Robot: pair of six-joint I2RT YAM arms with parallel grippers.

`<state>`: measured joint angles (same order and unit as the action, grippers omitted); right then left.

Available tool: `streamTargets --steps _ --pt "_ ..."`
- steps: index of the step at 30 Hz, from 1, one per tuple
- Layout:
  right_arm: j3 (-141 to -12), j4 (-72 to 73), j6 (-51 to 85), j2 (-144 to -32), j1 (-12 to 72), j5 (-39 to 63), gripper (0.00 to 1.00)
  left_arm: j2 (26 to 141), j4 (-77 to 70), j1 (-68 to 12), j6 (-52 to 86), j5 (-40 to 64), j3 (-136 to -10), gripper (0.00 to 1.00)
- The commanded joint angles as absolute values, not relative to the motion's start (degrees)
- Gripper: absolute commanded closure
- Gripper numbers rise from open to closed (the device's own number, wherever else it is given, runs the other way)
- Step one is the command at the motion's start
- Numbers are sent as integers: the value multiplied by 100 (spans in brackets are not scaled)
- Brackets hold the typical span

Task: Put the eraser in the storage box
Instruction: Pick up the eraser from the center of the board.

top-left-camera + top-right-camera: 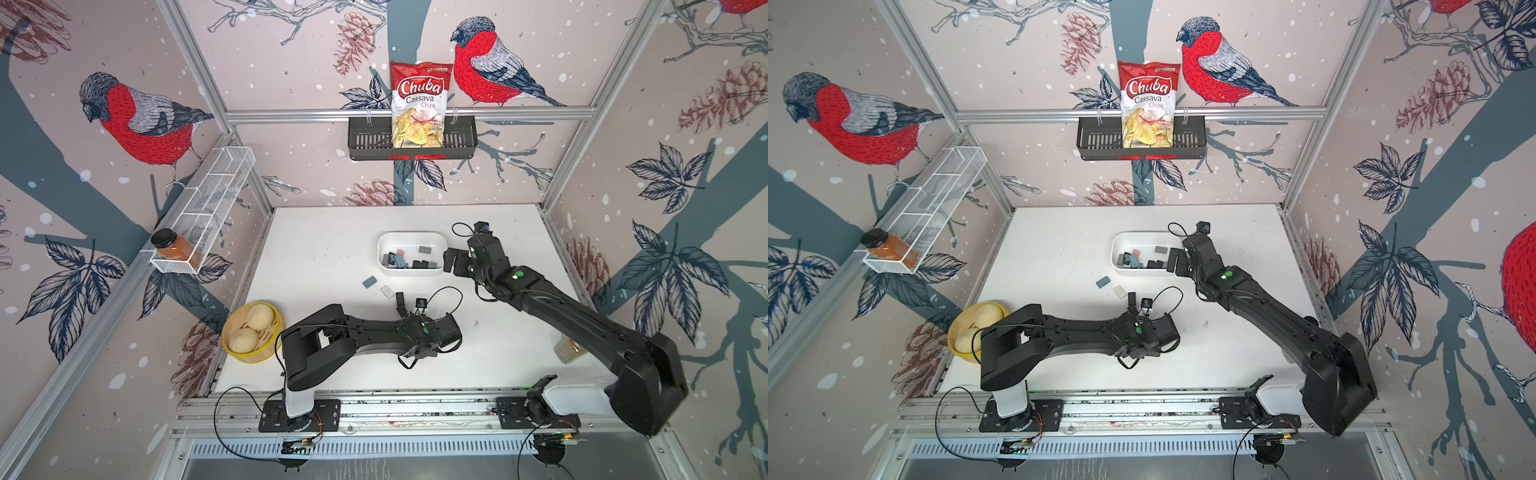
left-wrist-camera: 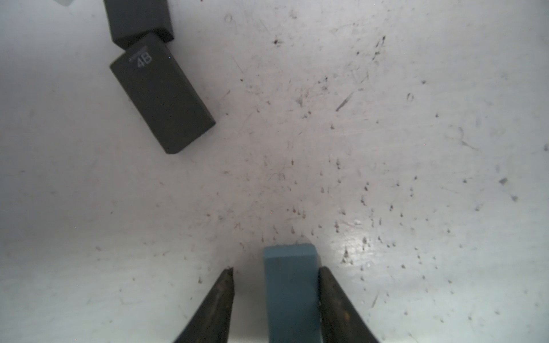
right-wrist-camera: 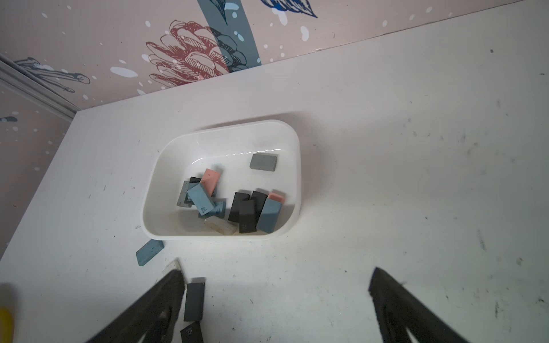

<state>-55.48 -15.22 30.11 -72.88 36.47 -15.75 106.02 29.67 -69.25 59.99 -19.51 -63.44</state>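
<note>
Progress: many erasers [image 3: 205,202] in storage box [image 3: 225,142]; a few on desk [image 3: 416,178].
My left claw [image 2: 276,269]: narrow, astride blue eraser [image 2: 292,297], not clamped.
My right claw [image 3: 277,270]: wide, empty.

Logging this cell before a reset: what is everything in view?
storage box: one, white, far middle of table
erasers inside it: about a dozen, black, blue, grey, pink, whitish
loose erasers: four, blue, white, two black, on the table near the box
blue eraser: one, between the fingers of the left gripper
chip bag: one, red and white, in the black basket, back wall
bottle: one, amber, in the white wire rack, left wall
steamer: one, yellow, two pale buns inside, table's left edge
container: one, clear, half hidden behind the right arm
left gripper: black, open around the blue eraser
right gripper: black, open, beside the box
</note>
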Motion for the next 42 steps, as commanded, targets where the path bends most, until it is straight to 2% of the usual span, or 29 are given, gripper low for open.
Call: streamTargets --steps 1,8,18,34,42 --pt "-5127 -1438 3216 -6713 3665 -1999 0 10641 3054 -6961 5985 -1814 -6294 61" --pt "-4521 -1579 3272 -5722 3726 -2362 0 10784 3054 -7019 5985 -1688 -6230 73" --pt "-4219 -1547 3357 -5632 3735 -2435 1 10689 3135 -7026 6029 -1706 -6102 86" --pt "-3876 -1556 3445 -5413 3744 -2476 1 10134 3715 -6910 5785 -2537 -6471 86" --pt "-3720 -1547 3533 -5199 3744 -2487 1 9476 3607 -6127 5074 -2693 -6549 86"
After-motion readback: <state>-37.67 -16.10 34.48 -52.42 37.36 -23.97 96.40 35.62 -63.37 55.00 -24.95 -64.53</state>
